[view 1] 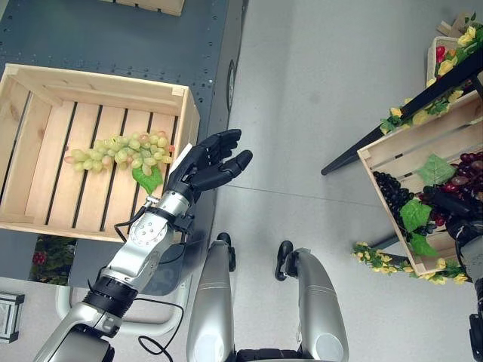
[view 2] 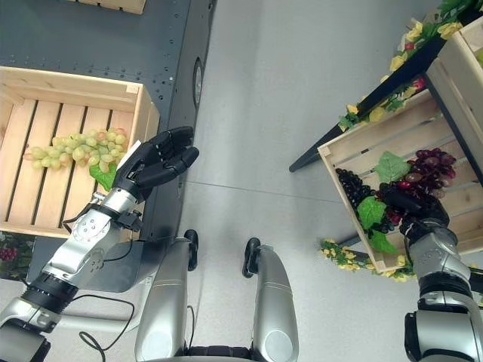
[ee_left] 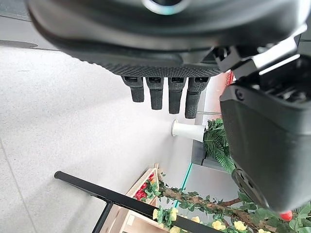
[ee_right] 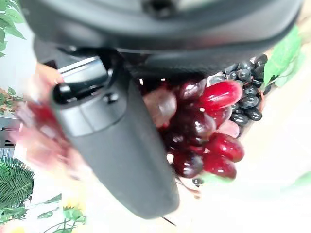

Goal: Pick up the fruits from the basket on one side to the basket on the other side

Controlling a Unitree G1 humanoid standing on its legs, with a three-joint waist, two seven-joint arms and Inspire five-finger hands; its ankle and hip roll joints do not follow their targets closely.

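Note:
A bunch of green grapes [view 1: 121, 151] with a leaf lies in the wooden slatted crate [view 1: 90, 83] on my left. My left hand [view 1: 204, 166] hovers just past that crate's right wall, open and empty, its fingers [ee_left: 165, 94] straight. On my right a tilted wooden crate [view 2: 377, 139] holds black grapes [view 2: 353, 192] and red grapes [view 2: 426, 166] among green leaves. My right hand [view 2: 426, 215] reaches into this crate over the red bunch. The right wrist view has the red grapes [ee_right: 214, 126] pressed under the palm beside the thumb [ee_right: 112, 145].
The left crate rests on a dark blue metal platform [view 1: 113, 38], with another crate's edge [view 1: 158, 6] behind it. A black shelf frame [view 1: 423, 98] trimmed with yellow flowers carries the right crate, and a second crate [view 2: 464, 60] sits above. Grey floor [view 1: 302, 113] lies between.

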